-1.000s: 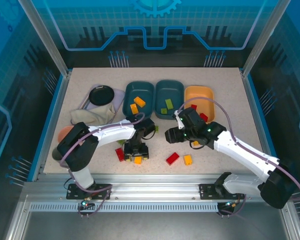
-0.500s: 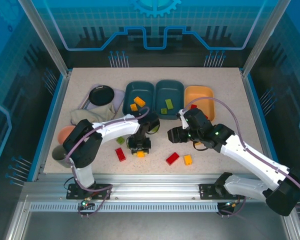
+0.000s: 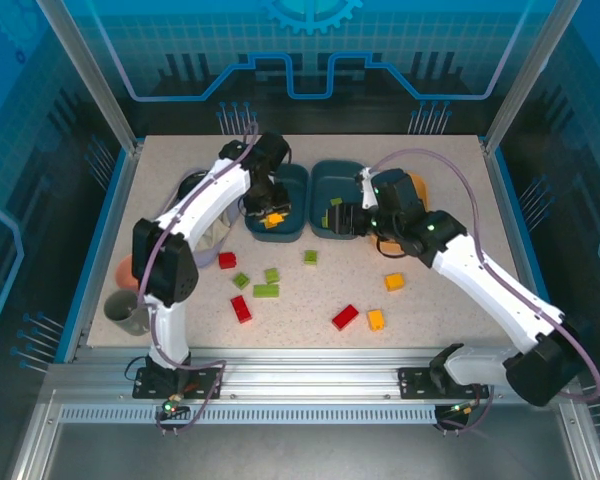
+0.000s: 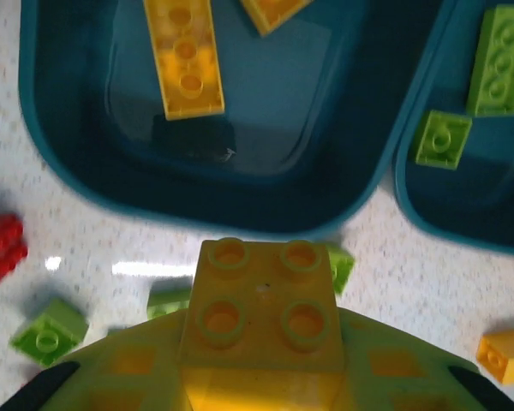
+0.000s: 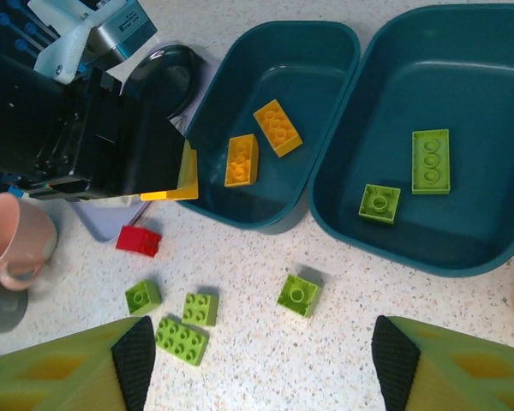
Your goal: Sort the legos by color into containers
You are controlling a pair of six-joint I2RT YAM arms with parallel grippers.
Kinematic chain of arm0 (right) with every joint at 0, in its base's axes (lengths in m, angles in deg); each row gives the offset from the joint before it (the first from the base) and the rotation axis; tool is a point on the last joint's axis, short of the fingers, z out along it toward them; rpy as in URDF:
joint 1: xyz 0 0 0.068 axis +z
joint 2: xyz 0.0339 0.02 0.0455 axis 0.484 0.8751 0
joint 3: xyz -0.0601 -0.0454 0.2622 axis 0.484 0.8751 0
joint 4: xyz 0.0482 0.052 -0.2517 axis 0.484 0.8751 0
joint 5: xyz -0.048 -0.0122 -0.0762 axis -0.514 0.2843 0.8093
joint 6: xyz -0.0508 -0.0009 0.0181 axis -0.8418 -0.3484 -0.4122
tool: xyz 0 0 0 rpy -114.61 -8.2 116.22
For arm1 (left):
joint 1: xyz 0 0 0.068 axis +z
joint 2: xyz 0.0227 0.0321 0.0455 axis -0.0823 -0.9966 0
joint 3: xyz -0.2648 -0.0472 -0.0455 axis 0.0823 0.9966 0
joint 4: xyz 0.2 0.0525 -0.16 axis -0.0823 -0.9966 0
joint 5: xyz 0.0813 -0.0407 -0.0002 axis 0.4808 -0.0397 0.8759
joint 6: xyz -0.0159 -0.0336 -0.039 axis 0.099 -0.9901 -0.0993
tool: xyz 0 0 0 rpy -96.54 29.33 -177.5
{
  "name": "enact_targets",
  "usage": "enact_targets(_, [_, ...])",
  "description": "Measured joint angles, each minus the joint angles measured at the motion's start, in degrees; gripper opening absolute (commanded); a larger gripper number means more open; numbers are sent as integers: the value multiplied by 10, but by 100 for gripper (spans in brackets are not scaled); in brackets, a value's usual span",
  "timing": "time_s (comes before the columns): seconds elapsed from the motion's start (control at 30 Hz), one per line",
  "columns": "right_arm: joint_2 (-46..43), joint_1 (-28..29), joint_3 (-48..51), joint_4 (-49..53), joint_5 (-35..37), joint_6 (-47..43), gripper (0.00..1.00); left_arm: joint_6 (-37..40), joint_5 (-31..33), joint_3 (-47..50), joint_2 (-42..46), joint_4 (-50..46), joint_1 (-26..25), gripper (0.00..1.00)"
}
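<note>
Left claw holds a yellow brick by the first teal tray; right claw hangs wide open.

The left claw is pinching a square yellow brick with four bumps on top, up in the air right at the near edge of the left teal tray. Two more yellow bricks lie inside that tray. The right claw has its fingers spread far apart with nothing between them, near the front of the second teal tray, where two green bricks sit. Loose bricks lie on the table in front of the trays: four green ones, three red ones and two yellow ones.
</note>
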Motion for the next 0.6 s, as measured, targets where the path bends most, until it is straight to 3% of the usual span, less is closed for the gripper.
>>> enact_targets(0.2, [75, -14, -46, 5, -36, 13, 84, 26, 1, -111, -131, -6, 7, 27])
enact_targets(0.43, [94, -14, -50, 9, -66, 30, 88, 30, -5, -138, -208, -7, 14, 30])
enact_targets(0.5, [94, -14, -50, 10, -70, 32, 88, 32, -9, -138, -217, -7, 16, 35])
enact_targets(0.57, [94, -14, -50, 10, -71, 33, 88, 38, -14, -138, -222, -6, 17, 52])
enact_targets(0.6, [94, -14, -50, 12, -71, 33, 88, 38, -15, -138, -224, -6, 17, 56])
